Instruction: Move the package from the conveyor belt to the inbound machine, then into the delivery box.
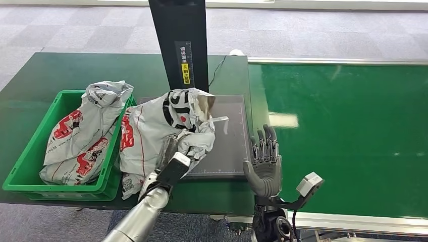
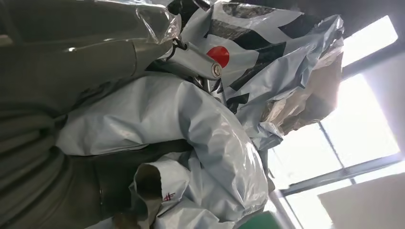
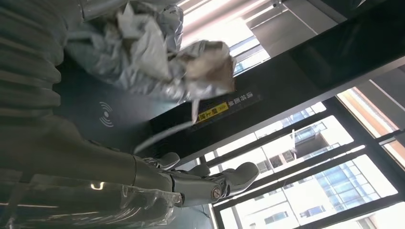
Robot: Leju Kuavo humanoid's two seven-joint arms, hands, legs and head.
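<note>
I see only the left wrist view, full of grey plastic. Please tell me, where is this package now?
Observer: The package, in the left hand, is over the dark scanning plate of the inbound machine, beside the green box.
Operator: Is the green box empty?
Observer: No, another grey and red package already lies in it.
Operator: And the right hand?
Observer: The right hand is open, fingers up, at the edge of the green conveyor belt, holding nothing.
</note>
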